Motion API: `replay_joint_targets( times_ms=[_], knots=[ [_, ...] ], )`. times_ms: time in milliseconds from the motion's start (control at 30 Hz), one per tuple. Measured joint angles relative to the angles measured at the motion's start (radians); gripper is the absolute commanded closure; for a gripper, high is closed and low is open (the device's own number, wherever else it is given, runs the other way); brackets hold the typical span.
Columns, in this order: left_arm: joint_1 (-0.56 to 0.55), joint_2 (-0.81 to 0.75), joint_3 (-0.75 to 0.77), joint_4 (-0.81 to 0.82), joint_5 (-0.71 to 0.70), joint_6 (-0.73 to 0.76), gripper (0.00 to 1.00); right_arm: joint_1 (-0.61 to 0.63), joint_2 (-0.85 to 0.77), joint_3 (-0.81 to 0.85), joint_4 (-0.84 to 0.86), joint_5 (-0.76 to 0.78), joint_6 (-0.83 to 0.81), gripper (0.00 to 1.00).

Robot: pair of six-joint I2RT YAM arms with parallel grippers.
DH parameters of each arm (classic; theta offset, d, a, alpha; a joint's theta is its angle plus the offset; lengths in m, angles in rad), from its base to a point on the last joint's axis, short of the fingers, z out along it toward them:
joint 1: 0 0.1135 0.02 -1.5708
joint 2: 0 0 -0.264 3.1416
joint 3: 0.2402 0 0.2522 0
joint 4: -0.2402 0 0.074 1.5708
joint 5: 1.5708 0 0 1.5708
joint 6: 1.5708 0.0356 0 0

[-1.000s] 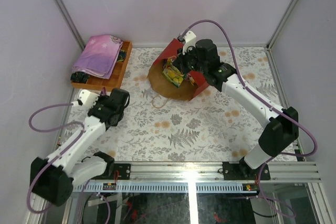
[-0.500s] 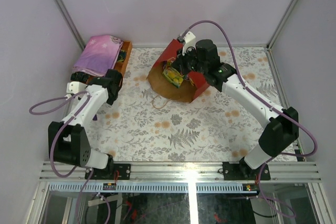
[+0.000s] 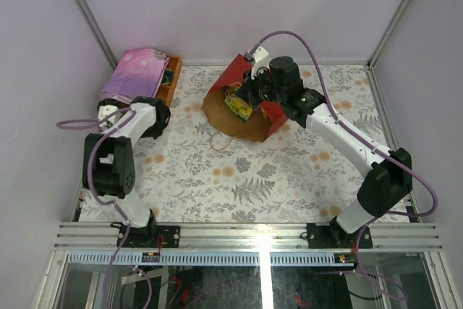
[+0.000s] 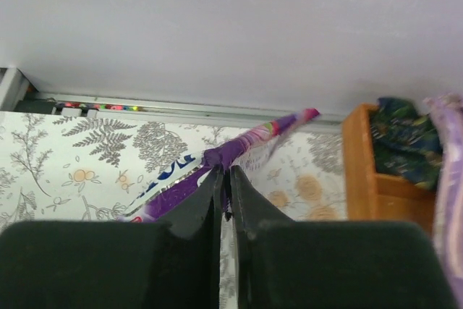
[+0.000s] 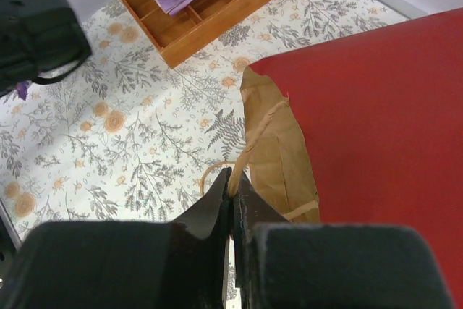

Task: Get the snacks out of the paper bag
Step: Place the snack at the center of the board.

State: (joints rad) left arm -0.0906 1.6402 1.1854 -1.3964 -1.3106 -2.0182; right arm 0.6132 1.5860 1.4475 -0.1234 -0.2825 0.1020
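Observation:
The red paper bag (image 3: 249, 117) lies open on its side at the back middle of the table, brown kraft inside, with green-yellow snack packets (image 3: 238, 103) showing in its mouth. My right gripper (image 5: 233, 176) is shut on the bag's twisted paper handle (image 5: 262, 132), beside the red bag wall (image 5: 376, 106). My left gripper (image 4: 225, 173) is shut on a purple candy packet (image 4: 239, 148), held above the table near the wooden tray (image 4: 362, 171). In the top view the left gripper (image 3: 153, 117) is at the table's left, by the tray's front end.
The wooden tray (image 3: 160, 103) stands at the back left with a folded pink-purple cloth (image 3: 136, 76) on it and dark packets (image 4: 401, 132) in a compartment. A second bag handle (image 3: 219, 139) lies on the flowered tablecloth. Grey walls close in on three sides.
My left arm has swung from the front left back toward the wooden tray, carrying the purple packet. My right gripper has stayed at the bag, barely shifting.

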Motion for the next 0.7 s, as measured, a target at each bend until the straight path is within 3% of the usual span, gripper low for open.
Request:
replay_joint_targets(
  times_ms=[67, 233, 300, 333, 433, 467, 600, 700],
  knots=[
    [0.002, 0.078, 0.003, -0.001, -0.012, -0.001, 0.72, 0.0, -0.003, -0.008, -0.001, -0.002, 0.0, 1.0],
    [0.003, 0.209, 0.055, -0.008, -0.025, 0.019, 0.67, 0.0, -0.007, -0.02, 0.001, -0.018, 0.002, 1.0],
    [0.002, 0.237, 0.086, -0.008, -0.025, 0.035, 0.58, 0.0, -0.007, -0.022, 0.001, -0.02, 0.005, 1.0],
    [0.001, 0.246, 0.097, -0.008, -0.025, 0.042, 0.51, 0.0, -0.007, -0.022, 0.001, -0.022, 0.007, 1.0],
    [-0.018, 0.269, 0.13, -0.014, -0.026, 0.08, 0.05, 0.0, -0.007, -0.023, 0.001, -0.026, 0.012, 1.0],
    [-0.033, 0.275, 0.145, -0.016, -0.029, 0.105, 0.0, 0.0, -0.007, -0.023, 0.001, -0.026, 0.013, 1.0],
    [-0.146, 0.298, 0.21, -0.012, -0.064, 0.212, 0.0, 0.0, -0.007, -0.023, 0.001, -0.027, 0.019, 1.0],
    [-0.291, 0.309, 0.272, 0.061, -0.087, 0.411, 0.01, 0.0, -0.007, -0.023, 0.001, -0.027, 0.024, 1.0]
  ],
)
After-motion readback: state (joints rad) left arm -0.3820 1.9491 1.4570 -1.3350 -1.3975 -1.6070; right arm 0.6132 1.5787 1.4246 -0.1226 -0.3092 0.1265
